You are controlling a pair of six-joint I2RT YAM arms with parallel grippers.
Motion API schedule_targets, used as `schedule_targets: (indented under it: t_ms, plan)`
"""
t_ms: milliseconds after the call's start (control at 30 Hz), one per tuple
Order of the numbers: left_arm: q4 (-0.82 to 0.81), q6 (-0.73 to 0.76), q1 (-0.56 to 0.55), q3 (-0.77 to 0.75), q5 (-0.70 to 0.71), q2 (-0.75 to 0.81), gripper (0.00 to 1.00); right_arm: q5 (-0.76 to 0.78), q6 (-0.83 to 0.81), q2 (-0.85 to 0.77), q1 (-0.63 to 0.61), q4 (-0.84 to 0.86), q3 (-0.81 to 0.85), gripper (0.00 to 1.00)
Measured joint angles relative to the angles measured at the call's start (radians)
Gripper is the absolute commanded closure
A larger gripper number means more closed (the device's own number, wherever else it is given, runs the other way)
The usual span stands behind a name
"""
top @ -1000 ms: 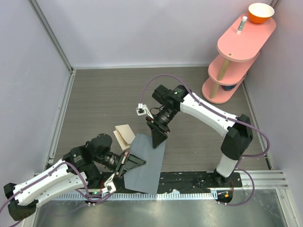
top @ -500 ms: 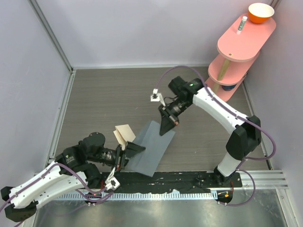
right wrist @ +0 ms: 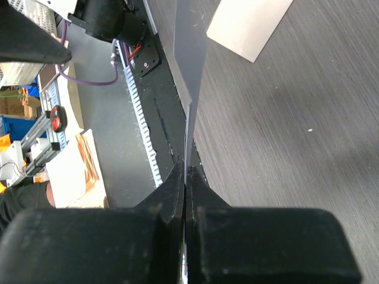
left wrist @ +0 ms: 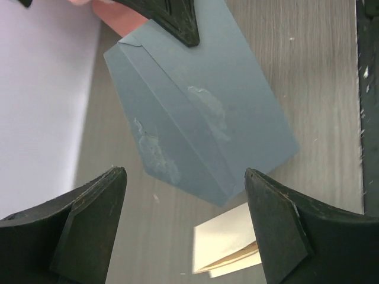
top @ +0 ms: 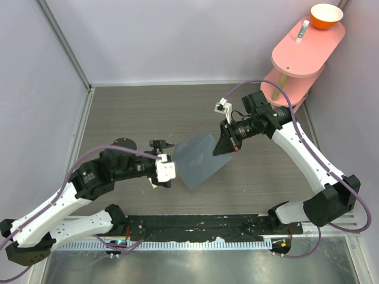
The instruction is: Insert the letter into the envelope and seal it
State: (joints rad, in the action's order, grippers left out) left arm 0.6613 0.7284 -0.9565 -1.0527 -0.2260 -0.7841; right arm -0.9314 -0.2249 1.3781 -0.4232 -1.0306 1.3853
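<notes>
No legible text or labels anywhere

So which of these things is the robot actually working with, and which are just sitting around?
In use: slate-blue paper envelope, pinched by the right gripper; tan folded paper letter; open left gripper.
Just lying about: pink three-tier shelf, orange bowl, small white tube on it.

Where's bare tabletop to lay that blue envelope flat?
Bare table lies beyond the left arm toward the back wall, and between the envelope and the right arm's base. Crowded middle: left end effector, right end effector, tan letter.
</notes>
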Motion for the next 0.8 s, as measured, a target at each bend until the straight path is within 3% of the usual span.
schedule_targets:
  t_ms: [233, 367, 633, 733, 800]
  plan:
    - [-0.06, -0.312, 0.077, -0.021, -0.014, -0.112, 0.21, 0.013, 0.061, -0.005, 0.0, 0.079, -0.028, 0.99]
    - [-0.104, -0.405, 0.109, -0.025, 0.011, -0.186, 0.19, 0.01, 0.074, -0.018, 0.0, 0.096, -0.028, 0.99]
    - [-0.187, -0.487, 0.164, -0.021, 0.042, -0.208, 0.28, -0.003, 0.072, -0.039, 0.0, 0.095, -0.028, 0.99]
    - [-0.207, -0.495, 0.166, -0.016, 0.043, -0.212, 0.39, -0.012, 0.072, -0.039, 0.0, 0.095, -0.028, 0.99]
    - [-0.216, -0.503, 0.168, -0.012, 0.042, -0.22, 0.56, -0.022, 0.073, -0.039, 0.0, 0.095, -0.028, 0.99]
